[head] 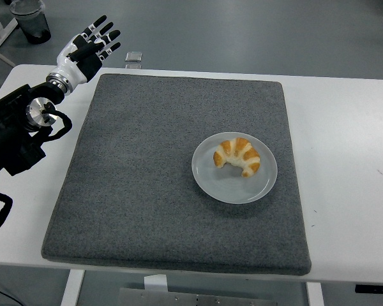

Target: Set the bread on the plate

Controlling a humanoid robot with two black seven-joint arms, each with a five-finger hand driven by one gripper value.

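The bread [237,156] lies on the plate [233,185], which sits on the grey mat [147,178] toward its right edge. The left hand [87,50] hovers over the tabletop's [345,159] far left corner, fingers spread, holding nothing.

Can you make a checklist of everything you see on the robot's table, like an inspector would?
Surface: white table with a gray mat on it.
Job's things: croissant lying on the gray plate, which sits on the mat's right half.
Clutter: nothing seen on the table.
Hands: left hand raised over the table's far left corner, fingers spread, holding nothing; right hand not in view.
Cables: black cable loops on the left arm.
Surroundings: gray floor, a dark bucket and a small clear box beyond the table.
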